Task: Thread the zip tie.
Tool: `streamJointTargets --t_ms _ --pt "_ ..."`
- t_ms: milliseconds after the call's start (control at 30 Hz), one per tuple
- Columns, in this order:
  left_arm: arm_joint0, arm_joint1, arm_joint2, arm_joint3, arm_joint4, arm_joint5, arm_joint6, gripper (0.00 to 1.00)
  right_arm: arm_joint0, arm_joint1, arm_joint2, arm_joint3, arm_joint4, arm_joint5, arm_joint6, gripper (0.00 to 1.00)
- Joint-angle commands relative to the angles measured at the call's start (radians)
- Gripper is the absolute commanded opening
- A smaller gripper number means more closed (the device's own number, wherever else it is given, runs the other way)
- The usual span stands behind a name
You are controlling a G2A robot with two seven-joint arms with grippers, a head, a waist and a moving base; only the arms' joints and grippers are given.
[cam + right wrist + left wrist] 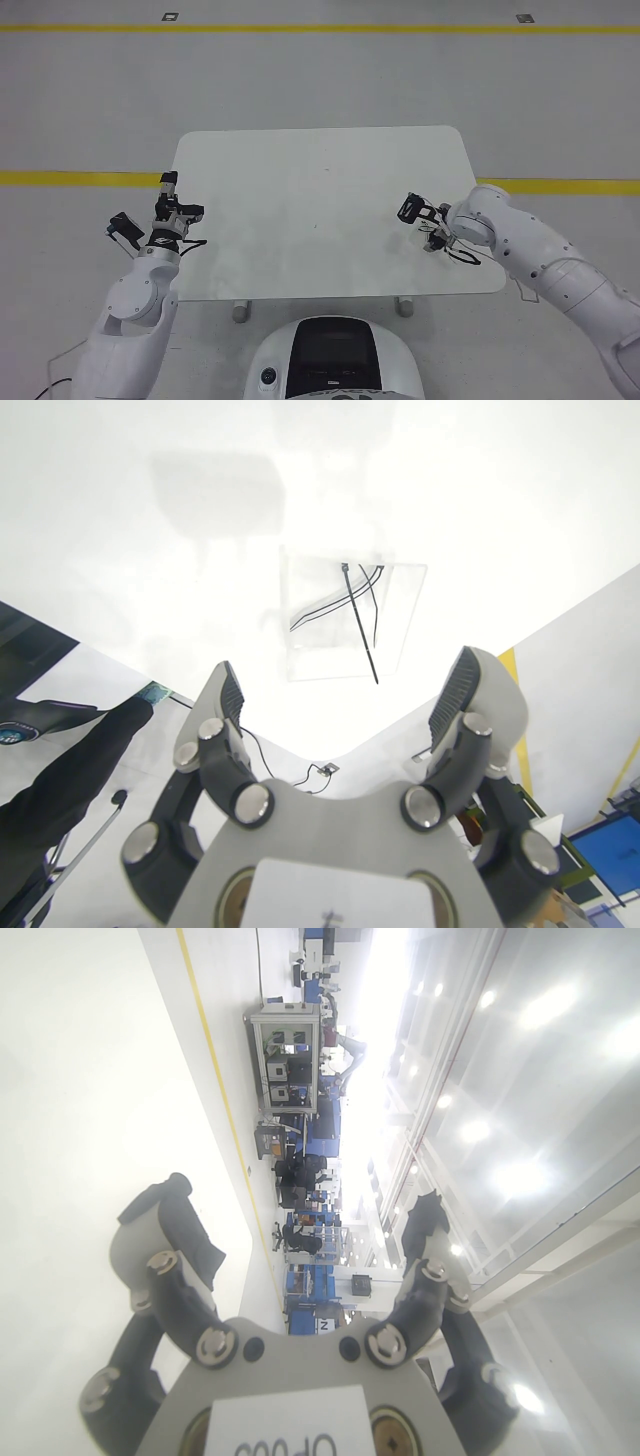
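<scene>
Three black zip ties (356,610) lie crossed in a clear shallow tray (405,620) on the white table (320,200), close to a rounded table corner. My right gripper (345,695) hangs open above the table just short of the tray, with nothing between its ribbed pads (452,695). In the top view the right gripper (412,208) is over the table's right side. My left gripper (300,1200) is open and empty, turned outward toward the room. The top view places the left gripper (170,195) at the table's left edge.
The table's rounded corner and edge (325,757) lie off to the side of the right gripper. Thin cables (280,770) run across the floor past that corner. A yellow floor line (320,28) runs behind the table. The table's middle (320,230) is bare.
</scene>
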Motion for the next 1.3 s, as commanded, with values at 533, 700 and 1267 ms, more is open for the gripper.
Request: streamJointTargets --t_ms 533,700,1267 --pt "0.000 0.000 0.000 0.000 0.000 0.000 0.000 1.00 -0.045 0.032 0.044 -0.072 -0.035 -0.002 0.015 0.32" --pt "0.000 0.000 0.000 0.000 0.000 0.000 0.000 1.00 -0.041 0.028 0.036 -0.048 -0.020 -0.002 -0.010 0.28" --pt "0.000 0.000 0.000 0.000 0.000 0.000 0.000 1.00 0.036 -0.033 -0.103 0.113 -0.039 -0.002 -0.103 0.22"
